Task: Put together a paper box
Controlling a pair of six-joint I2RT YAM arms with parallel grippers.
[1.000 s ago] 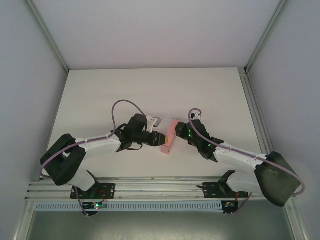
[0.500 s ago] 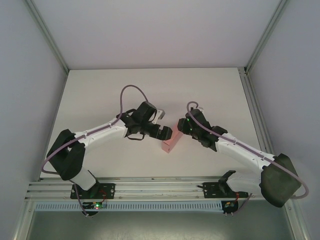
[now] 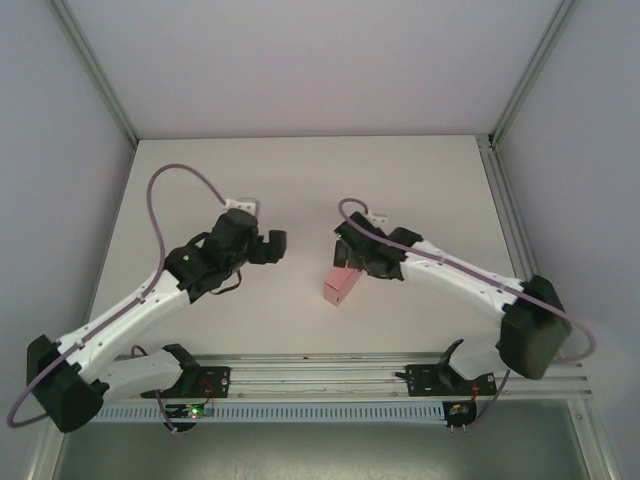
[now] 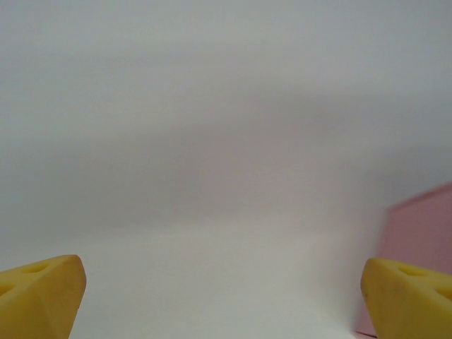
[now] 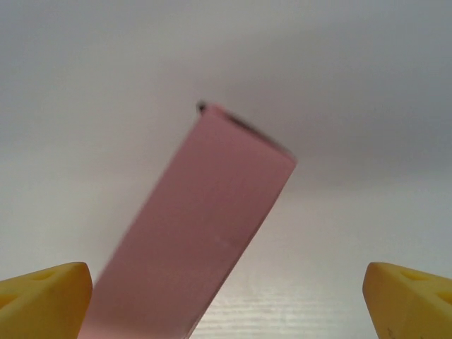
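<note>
Box point(image 3: 338, 286) on table point(image 3: 300, 180); R wrist view: long face; both jaws spread, empty.

Overhead view, wrist views share paper box point(image 5: 198, 226)

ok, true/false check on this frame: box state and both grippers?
1. The pink paper box lies on the table. True.
2. The left gripper is shut on the box. False: it is open and apart from the box.
3. The right gripper is open, with the box just ahead of it. True.
4. The box is a flat, unfolded sheet. False: it is a folded rectangular box.
</note>
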